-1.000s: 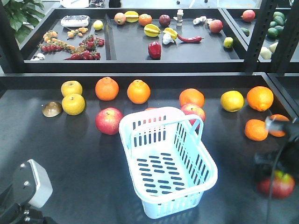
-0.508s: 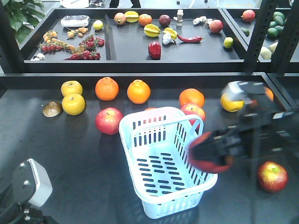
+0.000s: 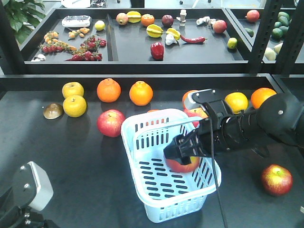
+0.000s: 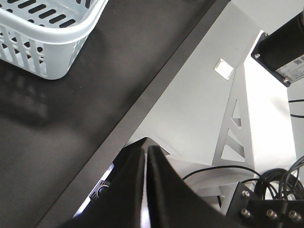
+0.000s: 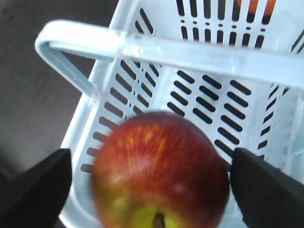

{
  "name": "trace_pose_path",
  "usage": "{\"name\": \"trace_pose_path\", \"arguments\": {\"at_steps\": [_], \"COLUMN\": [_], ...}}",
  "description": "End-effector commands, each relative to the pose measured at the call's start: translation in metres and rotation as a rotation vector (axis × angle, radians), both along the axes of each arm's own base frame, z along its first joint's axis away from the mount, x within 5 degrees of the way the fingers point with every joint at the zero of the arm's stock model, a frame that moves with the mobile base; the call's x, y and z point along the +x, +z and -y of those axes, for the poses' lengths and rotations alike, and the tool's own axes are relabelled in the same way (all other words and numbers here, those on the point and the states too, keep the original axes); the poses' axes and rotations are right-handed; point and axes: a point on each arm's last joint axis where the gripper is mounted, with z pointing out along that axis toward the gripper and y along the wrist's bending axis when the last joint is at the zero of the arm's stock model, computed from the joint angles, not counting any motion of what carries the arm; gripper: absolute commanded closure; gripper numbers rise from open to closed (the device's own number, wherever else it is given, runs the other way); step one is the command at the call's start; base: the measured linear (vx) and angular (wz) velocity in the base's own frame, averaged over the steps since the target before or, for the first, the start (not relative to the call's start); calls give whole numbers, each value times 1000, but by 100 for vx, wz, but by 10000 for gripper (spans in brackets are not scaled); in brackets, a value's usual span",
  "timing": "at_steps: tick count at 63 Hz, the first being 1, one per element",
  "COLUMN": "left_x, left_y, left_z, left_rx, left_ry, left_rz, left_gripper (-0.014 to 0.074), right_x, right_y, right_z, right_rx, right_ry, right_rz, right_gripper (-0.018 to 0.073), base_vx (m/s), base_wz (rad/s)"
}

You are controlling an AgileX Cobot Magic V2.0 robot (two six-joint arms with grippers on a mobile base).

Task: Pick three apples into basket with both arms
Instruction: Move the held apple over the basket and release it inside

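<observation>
Casing of the left arm (image 3: 31,190), a white-grey block, sits at the near left corner of the front view. Its wrist camera shows the left gripper (image 4: 146,149) with its two dark fingers pressed together and nothing between them, just past the near edge of the black table (image 4: 57,142). A corner of the basket (image 4: 47,42) shows at the upper left. A black box (image 4: 285,47) at the upper right carries a pale label, but the print is too small to read. No other writing is legible.

Near right on the table lies a loose apple (image 3: 277,179), well apart from the basket.

In the front view the pale blue-white basket stands mid-table, its long axis running from far left to near right. Its loop handle is raised over the far half.

The right arm (image 3: 266,121) reaches in from the right, and the right gripper (image 3: 183,153) is over the basket's middle. Its jaws are spread wide on either side of a red apple (image 5: 159,173). In the wrist view, a strip of basket shows between the left finger and the fruit. The apple's stem dimple, ringed in yellow-green, faces that view's lower edge.

Another apple (image 3: 110,123) rests just left of the basket. Farther back are two oranges (image 3: 109,90), and beyond them a tray of mixed produce (image 3: 156,47).
</observation>
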Motion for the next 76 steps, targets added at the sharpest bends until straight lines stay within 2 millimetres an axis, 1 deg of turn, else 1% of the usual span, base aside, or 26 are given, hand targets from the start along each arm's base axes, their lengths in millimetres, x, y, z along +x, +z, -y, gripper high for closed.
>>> {"name": "trace_pose_path", "arguments": {"at_steps": [1, 9, 18, 23, 27, 29, 32, 34, 35, 37, 38, 42, 46, 51, 54, 61, 66, 71, 72, 76], "left_x": [2, 2, 3, 3, 3, 3, 3, 3, 3, 3, 3, 4, 4, 4, 5, 5, 5, 5, 5, 5], "left_y": [12, 12, 12, 12, 12, 12, 12, 12, 12, 12, 12, 12, 12, 12, 12, 12, 12, 12, 12, 12], "left_z": [3, 3, 3, 3, 3, 3, 3, 3, 3, 3, 3, 3, 2, 2, 2, 2, 2, 2, 2, 2], "left_rx": [-61, -61, -62, -62, -62, -62, -62, -62, -62, -62, -62, -62, -63, -63, -63, -63, -63, -63, -63, -63], "left_ry": [31, 32, 40, 40, 40, 40, 41, 42, 42, 44, 45, 46, 49, 52, 54, 56, 56, 56, 56, 56], "left_rz": [17, 18, 25, 25, 25, 25, 25, 27, 27, 29, 29, 30, 33, 35, 37, 39, 39, 39, 39, 39], "left_gripper": [603, 603, 603, 603, 603, 603, 603, 603, 603, 603, 603, 603, 603, 603, 603, 603, 603, 603, 603, 603], "right_x": [4, 3, -7, -15, -23, -26, -31, -33, -35, -36, -37, -37, -35, -28, -24, -12, -3, 4, 5, 12], "right_y": [21, 22, 30, 38, 46, 49, 53, 55, 56, 57, 58, 57, 56, 54, 51, 42, 30, 17, 13, 3], "right_z": [-1, -1, 0, 4, 11, 14, 21, 27, 29, 36, 38, 50, 64, 80, 89, 118, 141, 165, 172, 184], "right_rx": [40, 34, 38, 12, -23, -48, -105, -151, -165, -224, -244, -330, -462, -529, -533, -498, -460, -412, -410, -383], "right_ry": [-18, -8, 31, 43, 28, 17, -5, -27, -48, -69, -87, -176, -259, -372, -418, -520, -572, -610, -611, -603], "right_rz": [81, 81, 65, 63, 64, 65, 68, 69, 63, 66, 66, 51, 60, 60, 50, -6, -71, -134, -148, -197], "right_gripper": [-169, -150, -64, 49, 172, 237, 376, 447, 501, 568, 576, 572, 569, 568, 568, 564, 546, 489, 467, 389], "base_vx": [0, 0, 0, 0, 0, 0, 0, 0, 0, 0, 0, 0, 0, 0, 0, 0, 0, 0, 0, 0], "base_wz": [0, 0, 0, 0, 0, 0, 0, 0, 0, 0, 0, 0, 0, 0, 0, 0, 0, 0, 0, 0]}}
